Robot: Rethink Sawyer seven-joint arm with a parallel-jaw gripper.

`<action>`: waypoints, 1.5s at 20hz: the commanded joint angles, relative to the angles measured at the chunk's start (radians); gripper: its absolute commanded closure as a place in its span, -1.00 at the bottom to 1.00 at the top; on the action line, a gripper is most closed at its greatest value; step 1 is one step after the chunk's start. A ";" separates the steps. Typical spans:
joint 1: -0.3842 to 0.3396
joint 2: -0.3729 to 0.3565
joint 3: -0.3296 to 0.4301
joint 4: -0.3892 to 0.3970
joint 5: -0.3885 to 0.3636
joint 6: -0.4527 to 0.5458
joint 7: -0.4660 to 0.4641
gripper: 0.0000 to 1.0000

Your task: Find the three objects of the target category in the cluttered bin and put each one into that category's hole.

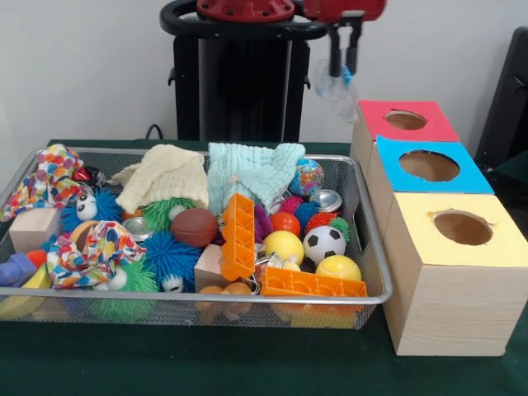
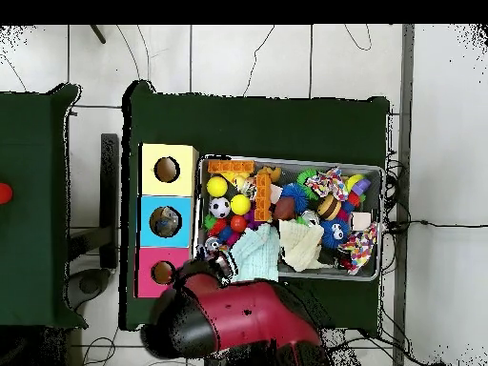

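My gripper (image 1: 344, 58) hangs at the top of the front view, shut on a wrinkly see-through plastic piece (image 1: 337, 89) that dangles below its fingers. It is in the air behind the wire mesh bin's (image 1: 247, 299) far right corner, just left of the red-topped box (image 1: 375, 115). The blue-topped box's round hole (image 1: 429, 166) lies one box nearer the camera. In the overhead view my red arm (image 2: 238, 315) hides the gripper. There, something pale and glinting shows inside the blue box's hole (image 2: 165, 222). I see other plastic pieces in the bin (image 2: 286, 160), such as the orange bricks.
The yellow-topped box (image 1: 487, 247) stands nearest the camera. The bin holds cloths (image 1: 252, 169), orange bricks (image 1: 238, 235), several balls including a soccer ball (image 1: 323, 242) and a globe ball (image 1: 306, 177), a metal tin (image 1: 327, 200) and spiky toys (image 1: 169, 256).
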State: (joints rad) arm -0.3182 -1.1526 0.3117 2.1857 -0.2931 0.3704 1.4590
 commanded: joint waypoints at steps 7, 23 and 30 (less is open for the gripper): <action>0.138 0.038 -0.134 -0.076 0.055 0.146 0.246 1.00; 0.390 0.218 -0.342 -0.236 0.055 0.084 0.375 1.00; 0.474 0.239 -0.392 -0.272 0.099 0.110 0.417 1.00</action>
State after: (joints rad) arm 0.1245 -0.9847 -0.0135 2.0043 -0.2455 0.4146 1.5847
